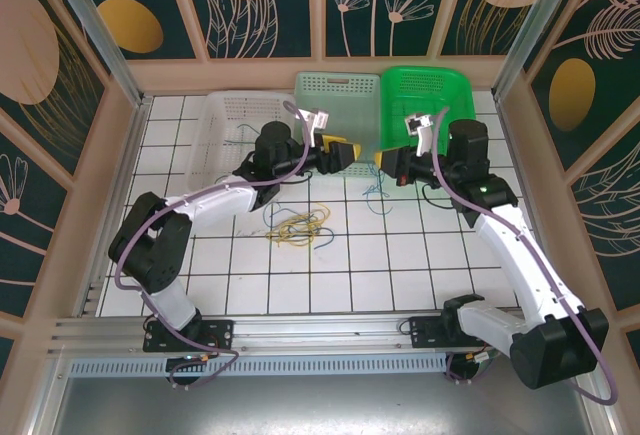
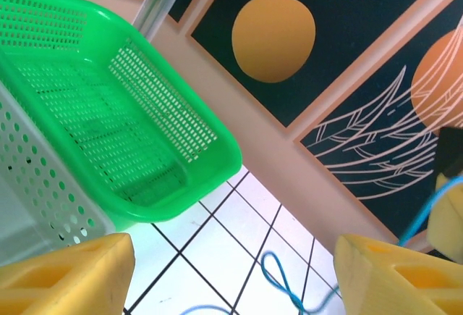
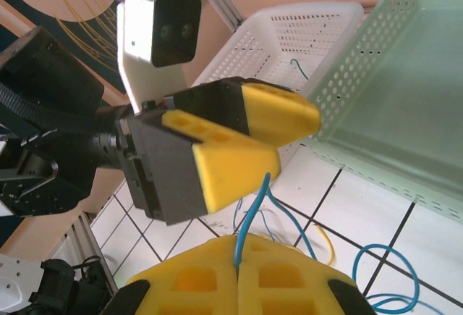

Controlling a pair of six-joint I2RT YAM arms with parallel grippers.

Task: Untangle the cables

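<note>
The blue cable (image 3: 249, 210) is running up as a thin, limp strand out of the seam of the right end effector (image 3: 237, 257), whose jaws are pressing together on it. Its other loops are lying on the bench (image 1: 400, 265) beneath. Being so light and slack, it is probably going to sag and slide unless pinched firmly, best on a free run clear of the loops. The left end effector (image 3: 293, 140) is hanging just opposite, spread wide and gripping nothing. The yellow cables (image 1: 298, 227) are lying knotted on the bench, nearer the arm bases than that end effector.
</note>
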